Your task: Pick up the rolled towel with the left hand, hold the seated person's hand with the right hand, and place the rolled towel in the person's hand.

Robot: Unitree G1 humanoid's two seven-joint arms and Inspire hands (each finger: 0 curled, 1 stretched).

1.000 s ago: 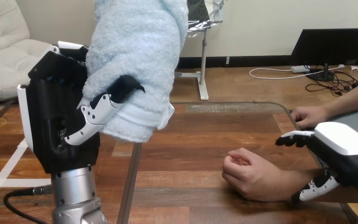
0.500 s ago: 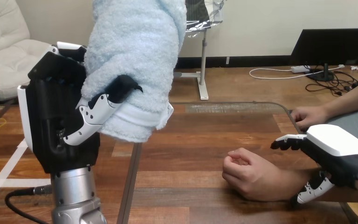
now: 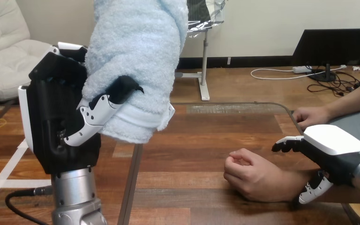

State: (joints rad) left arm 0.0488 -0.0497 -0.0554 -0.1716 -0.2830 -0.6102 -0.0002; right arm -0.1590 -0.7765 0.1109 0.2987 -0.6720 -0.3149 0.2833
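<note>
The left thumb [image 3: 107,107] is curled over the front of the towel [image 3: 131,56] and presses into it; the other fingers are mostly hidden behind the roll; so the left hand [image 3: 56,126] is clamped on the towel and holds it up high on the left, standing on end, well above the table [image 3: 192,136]; I think it is kept up there to be out of the way until there is a place to put it. The right fingers [image 3: 288,143] are nearly straight and close together, pointing across just over the person's wrist [image 3: 288,185]; the right thumb [image 3: 311,192] hangs down on the near side of that wrist; nothing is curled round it, so the right hand [image 3: 337,147] is open and not holding yet; I cannot tell if it touches. The person's hand [image 3: 248,178] lies on the table in a loose fist, well apart from the towel. I would say the right hand is getting ready to steady the wrist; the fist has to open first, or the fat, soft roll will have nowhere to go and could slip off.
</note>
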